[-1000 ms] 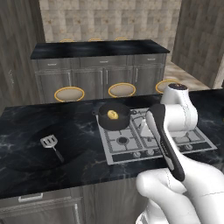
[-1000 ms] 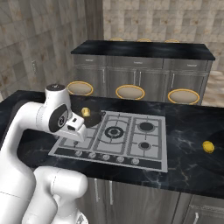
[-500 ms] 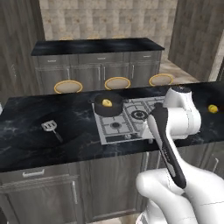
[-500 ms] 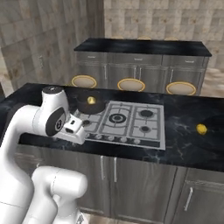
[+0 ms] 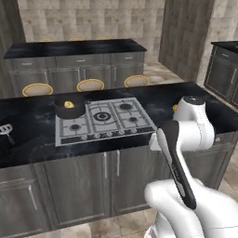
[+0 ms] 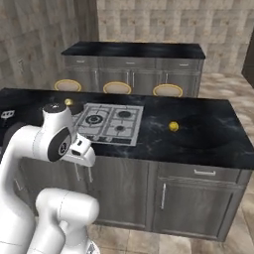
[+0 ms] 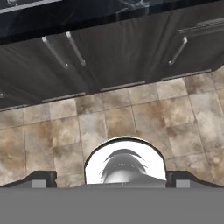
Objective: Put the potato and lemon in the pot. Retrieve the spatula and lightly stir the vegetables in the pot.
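Note:
The dark pot point(image 5: 69, 109) stands on the back-left burner of the stove point(image 5: 104, 122) with one small yellow vegetable point(image 5: 69, 104) inside it. A second yellow vegetable point(image 6: 173, 126) lies on the black counter to the right of the stove; I cannot tell which is the potato and which the lemon. The spatula point(image 5: 5, 129) lies flat on the counter at the far left. My gripper point(image 7: 111, 180) hangs low in front of the cabinet doors, pointing at the tiled floor. It is open, its fingertips point(image 7: 43, 179) far apart with nothing between them.
The island counter point(image 6: 208, 134) has dark cabinet doors point(image 7: 109, 57) below it. Three round stools point(image 6: 117, 88) stand on its far side, and a second counter point(image 5: 74, 49) runs along the back wall. Tiled floor point(image 7: 131, 113) lies under my hand.
The whole picture has shifted: the base has backed away and moved right along the island, so the stove and pot now sit farther off and to the left. The gripper stays open.

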Controlling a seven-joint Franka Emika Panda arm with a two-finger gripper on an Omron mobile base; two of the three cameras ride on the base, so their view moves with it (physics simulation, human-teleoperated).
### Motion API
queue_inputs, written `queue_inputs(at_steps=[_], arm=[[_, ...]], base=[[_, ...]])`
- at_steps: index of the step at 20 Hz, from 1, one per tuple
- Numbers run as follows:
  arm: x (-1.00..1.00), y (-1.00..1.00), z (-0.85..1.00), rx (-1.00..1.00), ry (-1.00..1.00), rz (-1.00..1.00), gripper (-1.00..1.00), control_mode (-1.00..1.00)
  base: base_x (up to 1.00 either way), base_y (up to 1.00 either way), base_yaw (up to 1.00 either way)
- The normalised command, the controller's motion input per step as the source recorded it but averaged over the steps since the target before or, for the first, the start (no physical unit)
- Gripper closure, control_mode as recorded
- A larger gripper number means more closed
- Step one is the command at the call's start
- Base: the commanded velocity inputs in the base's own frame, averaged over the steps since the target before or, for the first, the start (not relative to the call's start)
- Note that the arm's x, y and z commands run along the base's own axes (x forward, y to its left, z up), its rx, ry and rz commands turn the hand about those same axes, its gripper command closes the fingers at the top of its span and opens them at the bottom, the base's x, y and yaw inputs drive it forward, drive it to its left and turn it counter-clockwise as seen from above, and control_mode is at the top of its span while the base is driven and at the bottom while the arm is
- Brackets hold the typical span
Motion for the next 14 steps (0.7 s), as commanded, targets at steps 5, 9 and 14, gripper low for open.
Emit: queue_inputs(at_steps=[5,9,14], arm=[[0.0,0.0,0.0,0.0,0.0,0.0,-1.0,1.0],[0.0,0.0,0.0,0.0,0.0,0.0,-1.0,1.0],[0.0,0.0,0.0,0.0,0.0,0.0,-1.0,1.0]], base=[[0.0,-1.0,-0.16],[0.22,-0.7,-0.03],[0.81,-0.24,0.11]])
